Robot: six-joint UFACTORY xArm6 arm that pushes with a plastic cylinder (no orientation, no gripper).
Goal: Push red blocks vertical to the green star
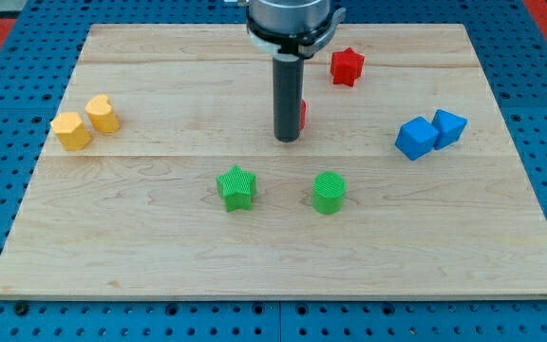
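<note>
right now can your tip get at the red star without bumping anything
Not directly. My tip sits at the view's lower left of the red star; only a red block, mostly hidden behind the rod, lies close by, right on the direct line.

pale matt wood-grain board [160, 237], ribbed matt plastic green star [236, 187], dark smooth rod [287, 95]

A straight dark grey rod, round and smooth with a faint sheen down its side, ends bluntly at my tip [288, 140]. Above the rod sits a wider grey metal collar with a pale lower rim, cut off by the view's top.
</note>
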